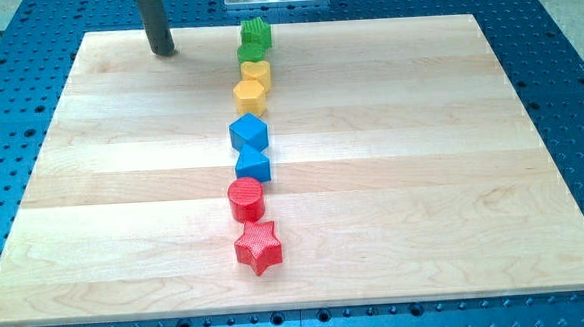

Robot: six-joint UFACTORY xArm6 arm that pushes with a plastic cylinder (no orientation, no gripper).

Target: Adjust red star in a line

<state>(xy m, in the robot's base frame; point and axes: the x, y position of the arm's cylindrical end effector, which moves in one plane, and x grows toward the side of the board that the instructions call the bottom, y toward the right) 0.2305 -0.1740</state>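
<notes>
Camera view
Tip: my tip [164, 51] stood near the board's top left corner, well apart from every block. There was no claw on this rig, only the bare rod, so nothing was clenched or grasped.
Red star: the red star [258, 246] lay at the bottom end of the row, just below the red cylinder [246, 199], near it or touching, and a shade to the view's right of it.
Row: above these ran the blue blocks [249, 133], the yellow blocks [251, 92] and the green blocks [254, 35], up toward the view's top.
Handling: the star looked small, light and stiff, likely to slide readily on the smooth wood. Its points could make it spin, so a push judged best against a flat notch between two points, on its right side.
Edges: the board [453, 175] had its bottom edge near the star, so downward pushes risked losing it.
Open room: wide bare wood lay left and right of the row, enough for me to circle round.
</notes>
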